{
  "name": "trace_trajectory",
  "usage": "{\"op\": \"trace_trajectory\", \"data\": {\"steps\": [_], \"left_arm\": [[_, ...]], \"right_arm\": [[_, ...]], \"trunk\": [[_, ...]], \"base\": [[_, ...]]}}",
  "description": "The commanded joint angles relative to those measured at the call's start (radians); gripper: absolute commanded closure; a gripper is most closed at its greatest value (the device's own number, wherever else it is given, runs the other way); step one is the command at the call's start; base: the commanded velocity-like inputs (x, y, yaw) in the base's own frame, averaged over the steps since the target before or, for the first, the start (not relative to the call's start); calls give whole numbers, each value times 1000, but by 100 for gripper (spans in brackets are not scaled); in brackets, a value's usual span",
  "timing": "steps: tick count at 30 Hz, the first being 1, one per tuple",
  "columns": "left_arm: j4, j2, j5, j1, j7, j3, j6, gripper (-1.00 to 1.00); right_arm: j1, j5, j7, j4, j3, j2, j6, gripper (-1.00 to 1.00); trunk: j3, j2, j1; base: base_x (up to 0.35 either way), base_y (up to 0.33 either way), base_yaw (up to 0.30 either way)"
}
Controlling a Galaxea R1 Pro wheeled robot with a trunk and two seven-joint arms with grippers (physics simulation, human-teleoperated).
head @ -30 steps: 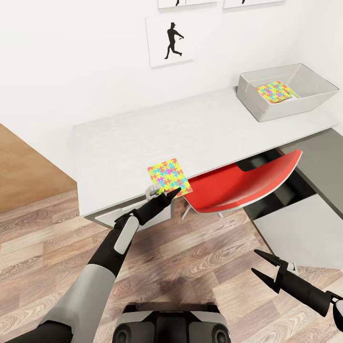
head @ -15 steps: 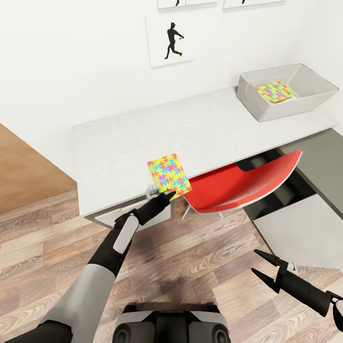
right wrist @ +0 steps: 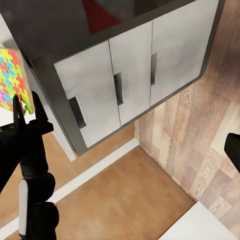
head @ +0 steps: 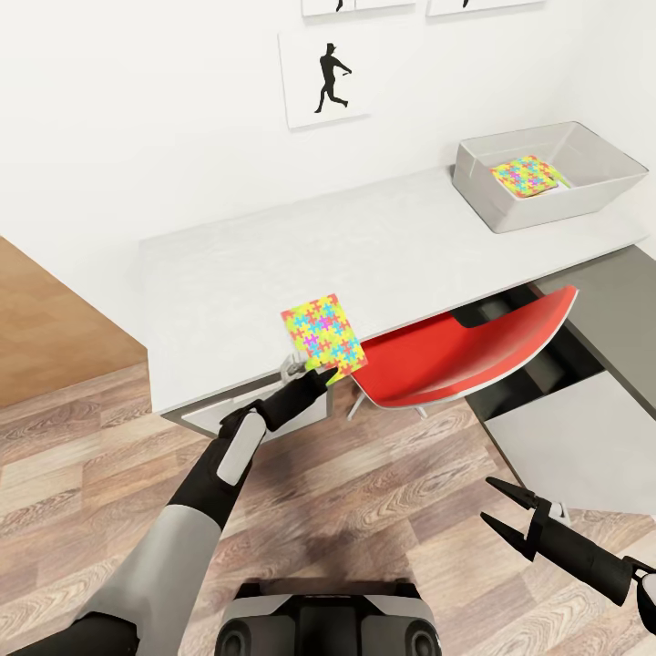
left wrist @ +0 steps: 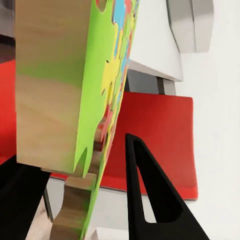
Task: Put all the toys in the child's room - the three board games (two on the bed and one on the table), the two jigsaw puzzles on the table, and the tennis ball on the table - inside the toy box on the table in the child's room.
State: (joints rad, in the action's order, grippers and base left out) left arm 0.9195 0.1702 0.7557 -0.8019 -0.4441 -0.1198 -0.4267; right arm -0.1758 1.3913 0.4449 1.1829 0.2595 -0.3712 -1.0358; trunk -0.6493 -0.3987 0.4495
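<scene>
One jigsaw puzzle already lies in the toy box. My left fingers clench the second puzzle, raised off the surface at its near edge. My right fingers hang released and empty; the games and ball remain.

White wall with silhouette print, wood plank floor, red chair.
</scene>
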Motion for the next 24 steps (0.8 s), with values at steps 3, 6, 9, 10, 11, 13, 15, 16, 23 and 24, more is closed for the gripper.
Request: {"op": "trace_trajectory", "data": {"steps": [3,6,9,10,11,13,15,16,23,24], "left_arm": [[1,0,7,0,-2,0,-22,100],[4,-1,7,0,-3,0,-35,100],[26,-1,7,0,-7,-1,-55,100],[42,-2,7,0,-8,-2,-67,100],[64,-2,7,0,-9,-4,-87,100],[130,-3,7,1,-10,-4,-179,100],[172,-7,7,3,-14,0,-253,100],[186,-11,7,3,-17,1,-279,100],[312,-112,9,4,-86,5,-500,100],[322,-125,9,4,-96,6,-522,100]], "right_arm": [[-1,-9,9,0,1,0,-4,-100],[-1,-9,9,0,1,0,-3,-100],[-1,-9,9,0,1,0,-4,-100],[-1,-9,9,0,2,-1,-4,-100],[-1,-9,9,0,3,-1,-3,-100],[-1,-9,10,0,19,-1,-3,-100],[-1,-9,10,0,28,-2,-3,-100],[-1,-10,10,0,30,-2,-3,-100],[-1,-61,11,1,38,-25,-3,-100],[-1,-65,11,1,38,-27,-3,-100]], "trunk": [[-1,-1,1],[-1,-1,1],[-1,-1,1],[-1,-1,1],[-1,-1,1],[-1,-1,1],[-1,-1,1],[-1,-1,1],[0,-1,1],[1,-1,1]], "base": [[0,0,0],[0,0,0],[0,0,0],[0,0,0],[0,0,0],[0,0,0],[0,0,0],[0,0,0],[0,0,0],[0,0,0]]}}
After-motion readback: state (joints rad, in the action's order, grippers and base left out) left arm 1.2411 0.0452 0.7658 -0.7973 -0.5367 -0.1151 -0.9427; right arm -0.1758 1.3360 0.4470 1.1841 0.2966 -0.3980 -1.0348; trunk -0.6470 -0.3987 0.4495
